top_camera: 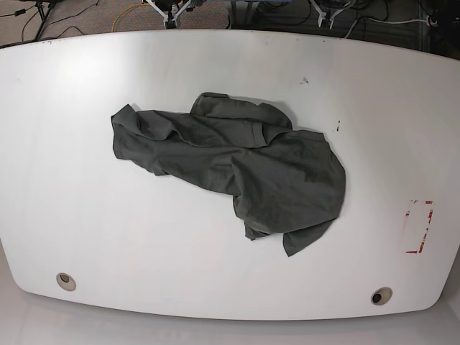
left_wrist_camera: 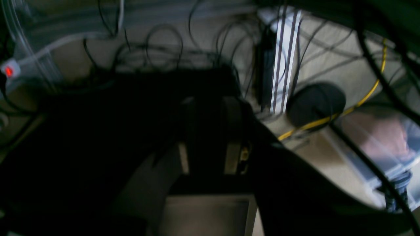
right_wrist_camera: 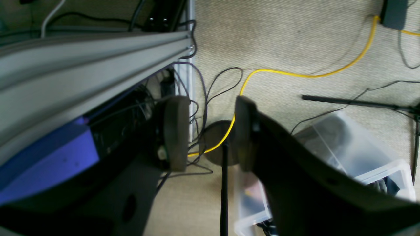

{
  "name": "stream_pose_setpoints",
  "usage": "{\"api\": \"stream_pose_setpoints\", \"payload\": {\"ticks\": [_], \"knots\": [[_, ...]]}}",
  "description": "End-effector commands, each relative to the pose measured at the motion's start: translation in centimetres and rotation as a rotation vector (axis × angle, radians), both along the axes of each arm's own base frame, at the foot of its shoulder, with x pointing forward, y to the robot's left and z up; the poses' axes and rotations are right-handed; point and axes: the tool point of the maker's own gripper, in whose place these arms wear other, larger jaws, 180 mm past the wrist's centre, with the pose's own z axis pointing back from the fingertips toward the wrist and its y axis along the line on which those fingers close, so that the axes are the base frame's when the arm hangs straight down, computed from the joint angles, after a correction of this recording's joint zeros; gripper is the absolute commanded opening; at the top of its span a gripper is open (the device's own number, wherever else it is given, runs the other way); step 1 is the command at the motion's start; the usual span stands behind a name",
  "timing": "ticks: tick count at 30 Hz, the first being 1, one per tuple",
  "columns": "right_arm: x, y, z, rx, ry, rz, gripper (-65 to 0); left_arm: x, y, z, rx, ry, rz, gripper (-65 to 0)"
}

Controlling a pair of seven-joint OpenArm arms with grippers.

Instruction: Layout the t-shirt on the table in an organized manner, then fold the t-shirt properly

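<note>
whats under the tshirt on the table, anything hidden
The crumpled t-shirt lies on the white table, and only bare tabletop shows around its edges. The cloth covers whatever lies beneath it, so nothing underneath can be seen or ruled out.

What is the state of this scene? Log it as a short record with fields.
t-shirt: dark grey, crumpled in a heap, not laid flat, not folded
table: white; t-shirt lies near its middle
sticker: red-and-white, on the table, apart from the t-shirt
grommet holes: two, near the table's front edge, uncovered
right gripper: open, holds nothing, over the floor
left gripper: dark and blurred, state unclear
arms: both partly in the base view, at its top edge
</note>
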Motion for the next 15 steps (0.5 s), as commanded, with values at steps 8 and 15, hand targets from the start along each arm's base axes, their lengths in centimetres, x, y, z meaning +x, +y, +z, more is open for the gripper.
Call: {"api": "stream_pose_setpoints", "payload": {"ticks": [8,15], "knots": [[-0.2,0.9,1.9,-0.001,-0.077,-0.003,-43.3,-1.5,1.6,0.6,0.018,-0.047,-0.006,-53.3],[-0.3,1.2,3.5,-0.004,-0.126,-0.005,-43.3,-1.0,1.8,1.7,0.022,-0.137,-0.028,-53.3]]}}
